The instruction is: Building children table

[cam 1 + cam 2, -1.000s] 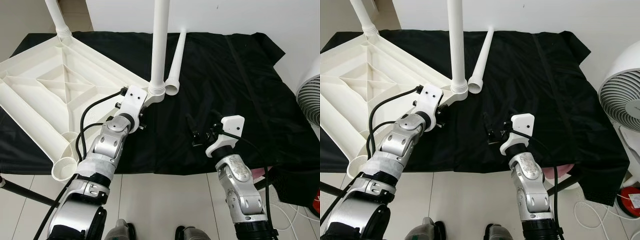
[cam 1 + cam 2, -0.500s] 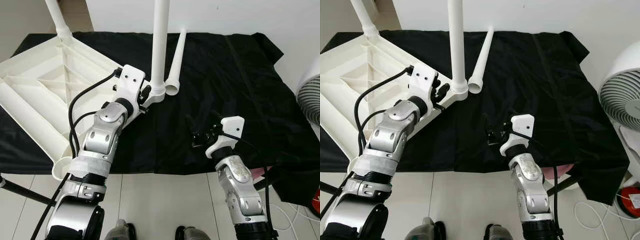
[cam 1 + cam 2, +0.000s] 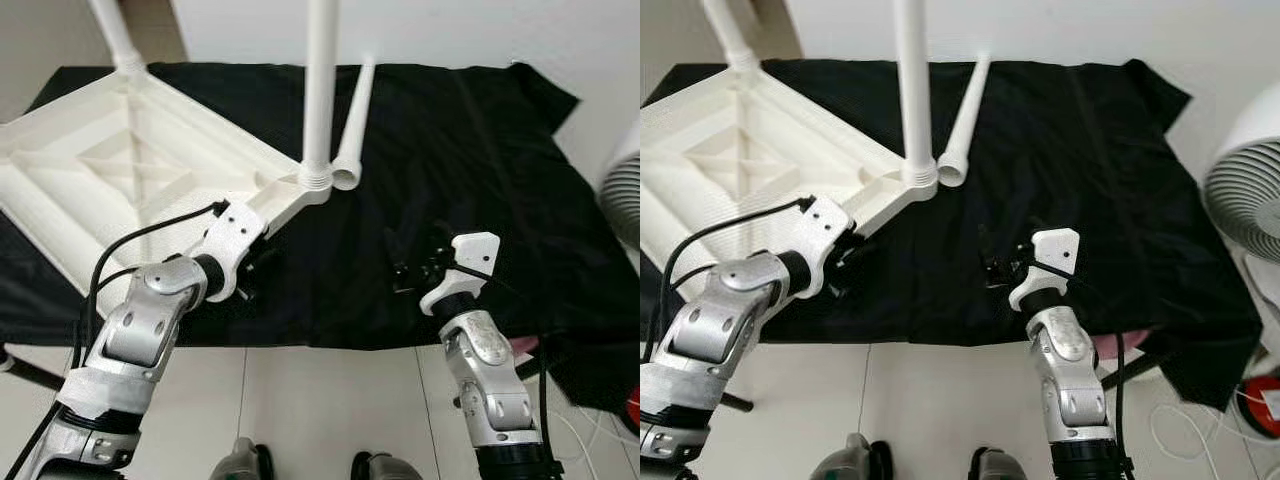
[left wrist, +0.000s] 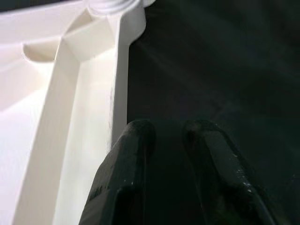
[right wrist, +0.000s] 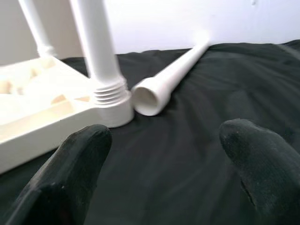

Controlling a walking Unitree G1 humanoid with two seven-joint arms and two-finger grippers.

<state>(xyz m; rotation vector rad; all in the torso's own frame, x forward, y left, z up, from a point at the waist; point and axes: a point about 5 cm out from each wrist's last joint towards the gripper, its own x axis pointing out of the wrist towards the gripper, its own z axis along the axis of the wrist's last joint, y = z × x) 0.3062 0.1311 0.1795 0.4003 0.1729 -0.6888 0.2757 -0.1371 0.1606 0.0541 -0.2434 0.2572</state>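
Your tabletop (image 3: 110, 170) lies upside down on the cloth-covered worktop (image 3: 470, 150) so legs screw in from above. Spare leg (image 3: 354, 120) rests beside the fitted leg (image 3: 320, 90). Left gripper (image 4: 164, 133), nearly closed & empty, sits by the tabletop edge; right gripper (image 5: 164, 145), wide & empty, faces the spare leg's socket end.

Home room: tiled floor (image 3: 330, 400), white fan (image 3: 1250, 200), black cloth (image 3: 480, 180).
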